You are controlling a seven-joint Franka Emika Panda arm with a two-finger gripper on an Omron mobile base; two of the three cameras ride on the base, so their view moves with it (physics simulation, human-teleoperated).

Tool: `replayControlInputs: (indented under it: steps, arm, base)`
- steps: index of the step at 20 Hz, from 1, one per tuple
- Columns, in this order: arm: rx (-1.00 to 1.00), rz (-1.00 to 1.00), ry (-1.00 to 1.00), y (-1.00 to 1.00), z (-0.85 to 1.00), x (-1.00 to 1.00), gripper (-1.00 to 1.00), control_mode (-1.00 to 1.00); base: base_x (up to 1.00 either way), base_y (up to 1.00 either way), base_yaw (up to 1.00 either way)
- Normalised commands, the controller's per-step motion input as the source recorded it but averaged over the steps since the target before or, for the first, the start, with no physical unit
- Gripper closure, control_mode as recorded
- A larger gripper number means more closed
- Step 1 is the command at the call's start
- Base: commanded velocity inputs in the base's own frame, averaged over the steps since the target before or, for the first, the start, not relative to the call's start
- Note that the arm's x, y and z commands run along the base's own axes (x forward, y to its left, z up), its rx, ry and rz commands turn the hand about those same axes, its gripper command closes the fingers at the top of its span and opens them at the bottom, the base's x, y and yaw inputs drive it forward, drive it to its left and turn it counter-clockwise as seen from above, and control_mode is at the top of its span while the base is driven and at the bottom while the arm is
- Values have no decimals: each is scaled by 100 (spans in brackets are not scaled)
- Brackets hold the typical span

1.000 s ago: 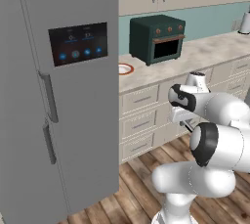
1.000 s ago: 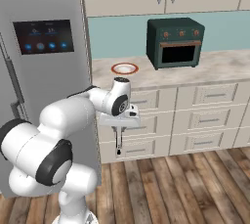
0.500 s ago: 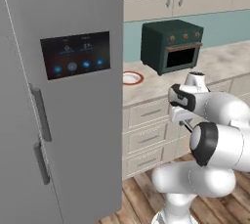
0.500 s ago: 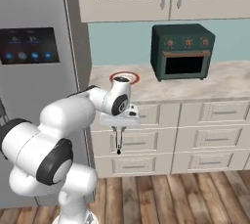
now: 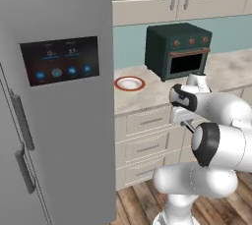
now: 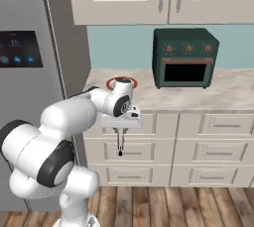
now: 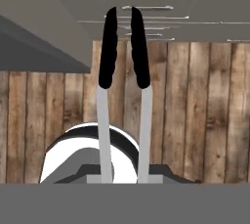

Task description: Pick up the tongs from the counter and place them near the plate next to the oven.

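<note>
One gripper (image 6: 119, 133) holds nothing below plate (image 6: 121, 82).

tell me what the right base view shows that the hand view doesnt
Right base view alone: the plate on the counter left of the oven, the fridge with its lit panel, and the claw pointing down in front of the drawers.

Hand view alone: the two separate fingers of the claw, silver near the hand and black at the tips.

Both: the fingers hanging down from the claw, holding nothing, with the wood plank floor in view.
</note>
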Motion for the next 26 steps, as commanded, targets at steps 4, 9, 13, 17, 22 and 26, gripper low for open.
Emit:
replayControlInputs:
  steps: [4, 9, 13, 17, 22, 26]
  arm:
    - [0, 0, 0, 0, 0, 0, 100, 100]
    - [0, 0, 0, 0, 0, 0, 100, 100]
    - [0, 0, 0, 0, 0, 0, 100, 100]
    - [0, 0, 0, 0, 0, 0, 100, 100]
    - [0, 0, 0, 0, 0, 0, 100, 100]
    - [0, 0, 0, 0, 0, 0, 100, 100]
  base:
    - [52, -44, 18]
    - [63, -43, 18]
    - [75, -31, 23]
    - [73, -21, 30]
    - [57, -29, 16]
    - [5, -14, 0]
